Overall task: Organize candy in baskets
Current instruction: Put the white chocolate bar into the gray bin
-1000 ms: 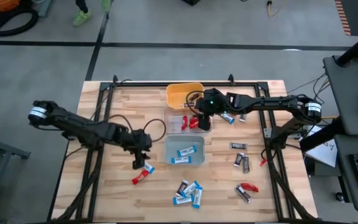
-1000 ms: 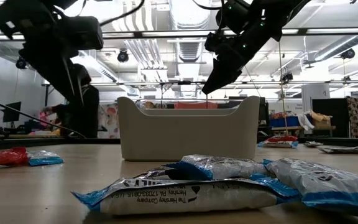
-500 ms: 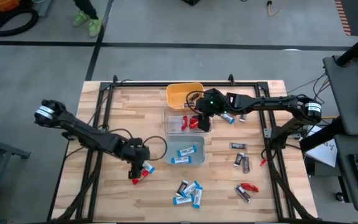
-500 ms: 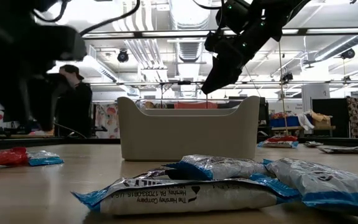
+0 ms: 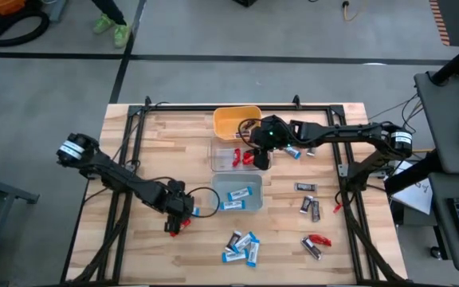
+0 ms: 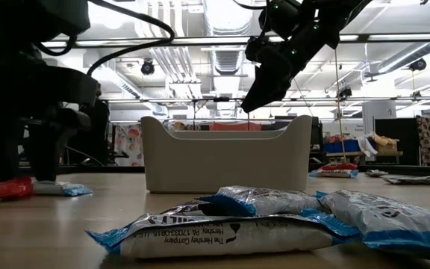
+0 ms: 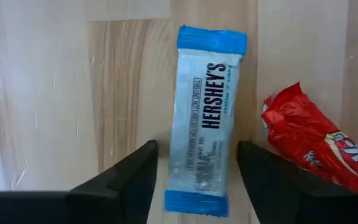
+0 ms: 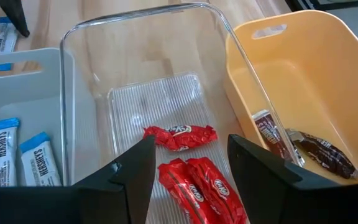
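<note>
My left gripper (image 7: 194, 180) is open and down at the table, left of the grey-blue basket (image 5: 237, 194). Its fingers stand on either side of a blue-and-white bar (image 7: 205, 118) that lies flat on the wood, and I see no clear touch. A red bar (image 7: 312, 146) lies right beside it. In the low view the left gripper (image 6: 21, 153) stands over both bars. My right gripper (image 8: 188, 162) is open and empty, hovering above the clear basket (image 8: 154, 99), which holds three red bars (image 8: 180, 135). The yellow basket (image 8: 291, 74) holds dark bars (image 8: 312, 152).
The grey-blue basket holds blue-and-white bars (image 8: 17, 158). A cluster of blue-and-white bars (image 5: 241, 245) lies near the near edge. Dark bars (image 5: 311, 206) and a red bar (image 5: 319, 240) lie to the right. More bars (image 5: 300, 149) lie beside the right arm.
My left gripper has moved toward the near edge and come down from well above the table until its open fingers stand astride the blue-and-white bar. The right arm has kept still.
</note>
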